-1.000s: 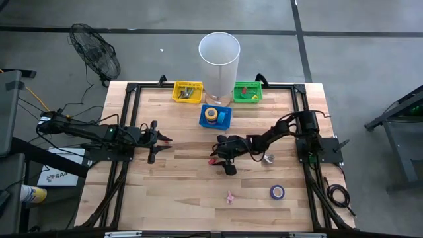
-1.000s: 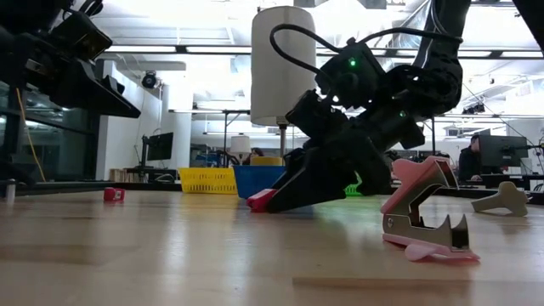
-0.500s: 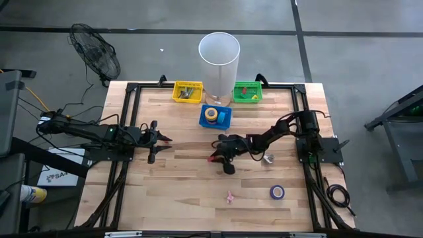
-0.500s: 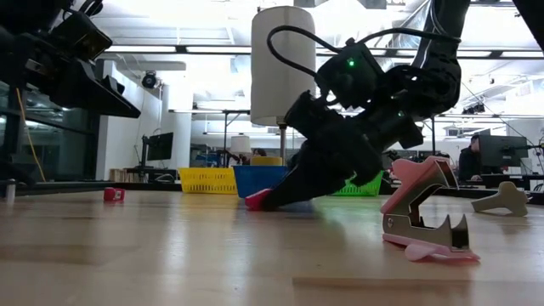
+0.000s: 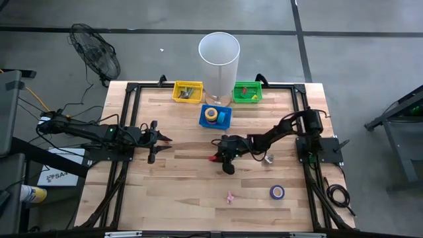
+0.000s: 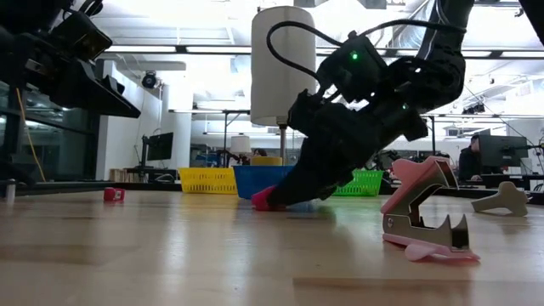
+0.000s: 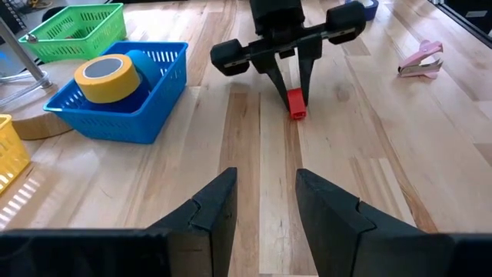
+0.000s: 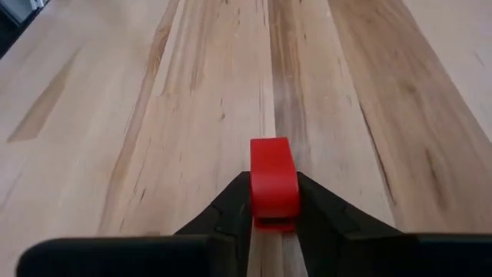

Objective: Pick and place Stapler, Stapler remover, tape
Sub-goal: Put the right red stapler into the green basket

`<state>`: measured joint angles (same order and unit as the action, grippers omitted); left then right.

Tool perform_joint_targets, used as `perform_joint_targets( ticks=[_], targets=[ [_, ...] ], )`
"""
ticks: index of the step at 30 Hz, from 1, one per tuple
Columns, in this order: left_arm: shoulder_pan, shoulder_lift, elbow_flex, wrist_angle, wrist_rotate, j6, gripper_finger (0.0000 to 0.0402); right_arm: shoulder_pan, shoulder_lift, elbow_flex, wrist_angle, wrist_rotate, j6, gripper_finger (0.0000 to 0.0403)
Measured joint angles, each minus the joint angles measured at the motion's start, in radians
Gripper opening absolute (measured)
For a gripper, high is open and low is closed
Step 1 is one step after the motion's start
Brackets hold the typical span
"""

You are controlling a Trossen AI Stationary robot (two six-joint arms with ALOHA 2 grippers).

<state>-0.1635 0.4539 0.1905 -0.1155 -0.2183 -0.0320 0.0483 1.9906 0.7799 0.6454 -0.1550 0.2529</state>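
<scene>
A small red stapler (image 8: 274, 181) lies on the wooden table near its middle, also seen in the high view (image 5: 213, 158) and the low view (image 6: 262, 201). My right gripper (image 8: 274, 201) reaches in from the table's right and is shut on it. A pink staple remover (image 5: 230, 196) and a purple tape roll (image 5: 277, 192) lie near the front edge. My left gripper (image 7: 265, 181) waits at the table's left (image 5: 165, 140), open and holding nothing. My right gripper pinches the stapler's two long sides (image 8: 261, 201) between its two fingers, at the end toward the table's right. The fingers (image 7: 306, 73) slant down from the right and lie along the stapler. The stapler's far end rests on the table.
At the back stand a yellow basket (image 5: 188, 92), a green basket (image 5: 247, 92) and a blue basket (image 5: 225, 120) holding a yellow tape roll (image 5: 211, 114), beside a tall white cylinder (image 5: 219, 53). A small grey tool (image 5: 268, 158) lies under the right arm.
My right gripper has rolled about its own line and shut its fingers onto the red stapler, staying over the same spot. The stapler has stayed on the table.
</scene>
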Motion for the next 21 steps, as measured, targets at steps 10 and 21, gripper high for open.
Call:
perform_joint_targets(
  ticks=[10,21],
  targets=[
    [0.000,0.000,0.000,0.000,0.000,0.000,0.0131,0.000,-0.129,-0.001,-0.270,0.158,0.059,0.0067],
    [0.000,0.000,0.000,0.000,0.000,0.000,0.0131,-0.001,-0.389,0.001,-0.602,0.336,0.090,0.0068]
  ],
)
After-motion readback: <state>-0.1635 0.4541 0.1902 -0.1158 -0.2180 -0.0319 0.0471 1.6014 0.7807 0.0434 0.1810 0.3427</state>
